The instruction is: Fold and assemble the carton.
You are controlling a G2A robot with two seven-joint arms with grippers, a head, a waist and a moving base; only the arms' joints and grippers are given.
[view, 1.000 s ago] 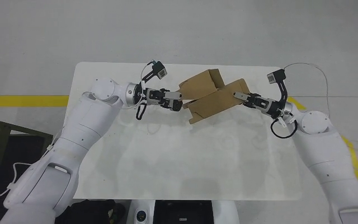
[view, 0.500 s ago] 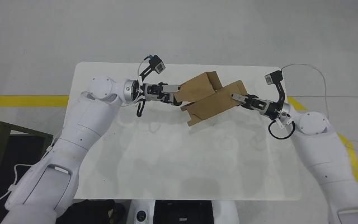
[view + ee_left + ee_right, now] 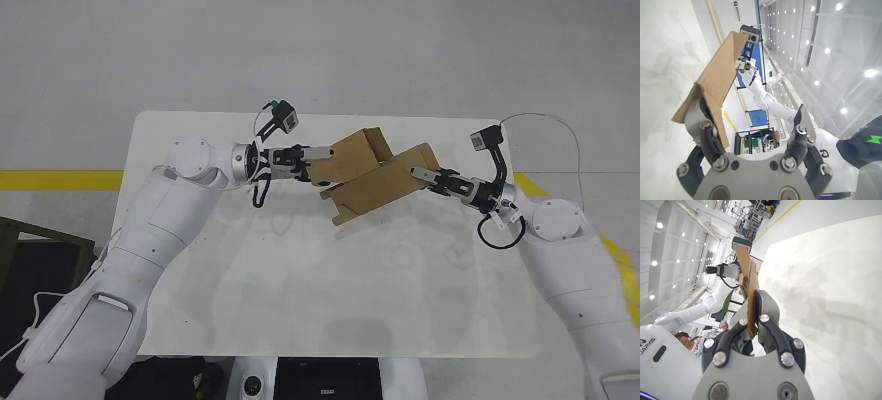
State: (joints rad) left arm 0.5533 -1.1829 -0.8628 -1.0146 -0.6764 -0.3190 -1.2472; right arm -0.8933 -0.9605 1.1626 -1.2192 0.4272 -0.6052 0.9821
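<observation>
The carton (image 3: 375,178), a partly folded sheet of brown cardboard, hangs above the table (image 3: 300,290) toward the 12 o'clock side of its middle, one panel running out to 3 o'clock and a shorter raised section at 11 o'clock. It looks to be clear of the table, though the top view alone does not settle that. At the carton's 3 o'clock end the right pincer (image 3: 425,178) is clamped on the board; the right wrist view shows its two fingers (image 3: 761,306) pressed on either face of the corrugated edge (image 3: 750,283). At the 9 o'clock end the left pincer (image 3: 312,163) has its fingers spread wide apart. In the left wrist view one finger (image 3: 705,113) lies against the back of a hanging flap of the carton (image 3: 715,79), and the other finger (image 3: 802,121) stands well apart from it, gripping nothing. The step in hand seems to be closing the left pincer on that flap while the right arm anchors the body. To do it well, the right grip should stay firm and steady, so the board does not pivot in the fingers. The left fingers should shut square on the flap close to the crease, along the fold line, not at the free corner, where the thin board would likely bow or tear.
</observation>
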